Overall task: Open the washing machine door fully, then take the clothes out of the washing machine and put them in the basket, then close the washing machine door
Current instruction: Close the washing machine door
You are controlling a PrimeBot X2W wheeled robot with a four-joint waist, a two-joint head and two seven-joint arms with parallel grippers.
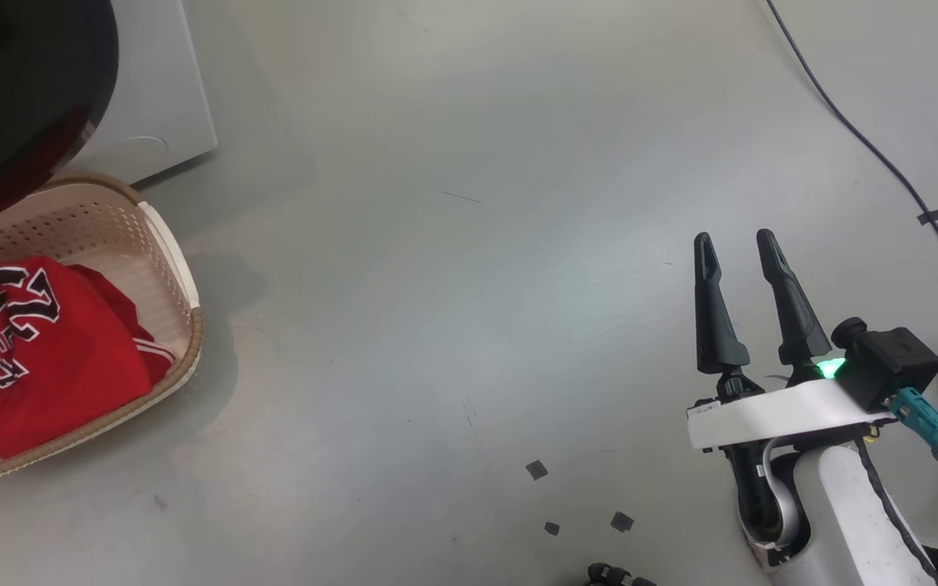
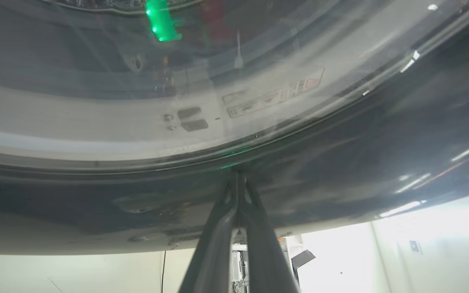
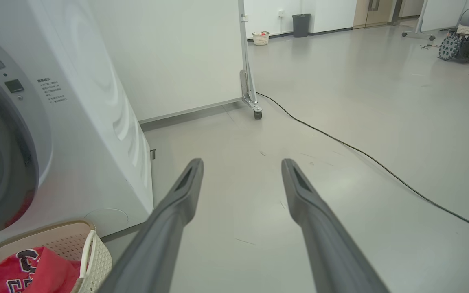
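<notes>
Head view, lower left of frame: we've got the red clothes sitting in the basket, with the washing machine door dark at upper left. Our right gripper hangs at lower right over the floor, fingers spread, nothing in them. Left wrist view: our left gripper is pinched together at frame centre, tips right up against the door's black rim.

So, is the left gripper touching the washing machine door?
Cannot tell. In the left wrist view the shut left gripper ends on the washing machine door rim; any gap is hidden.
</notes>
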